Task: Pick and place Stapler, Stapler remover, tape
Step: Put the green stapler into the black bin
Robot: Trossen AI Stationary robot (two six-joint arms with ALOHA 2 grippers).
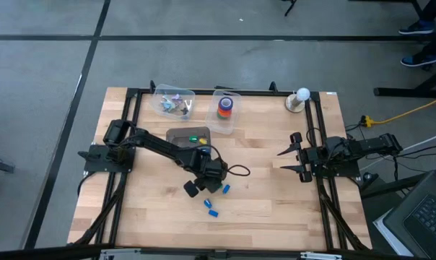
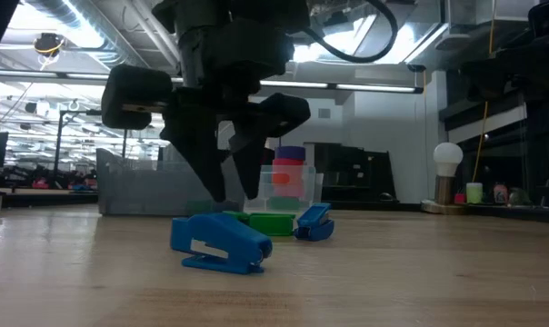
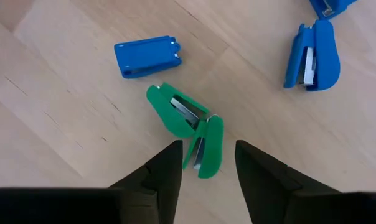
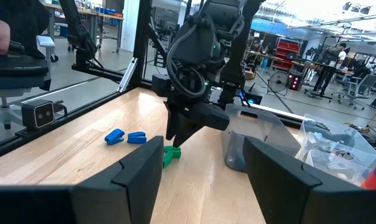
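My left gripper (image 1: 203, 180) (image 3: 206, 165) is open and points down over the table's middle. Its fingertips stand on either side of one of two small green staplers, which lie end to end on the wood. I see no touch. Small blue staplers lie around them: one (image 3: 312, 56) (image 2: 220, 243), another (image 3: 147, 56), and a third (image 2: 314, 222). The tape rolls (image 1: 225, 108) (image 2: 288, 173) sit stacked in a clear bin. My right gripper (image 1: 290, 160) (image 4: 203, 168) waits open at the table's right side.
A clear bin (image 1: 173, 101) with small mixed pieces stands at the far edge beside the tape bin (image 1: 234, 121). A grey tray (image 1: 180, 134) lies under the left arm. A white ball on a stand (image 1: 299, 97) is at the far right. Bare wood lies toward the near edge.
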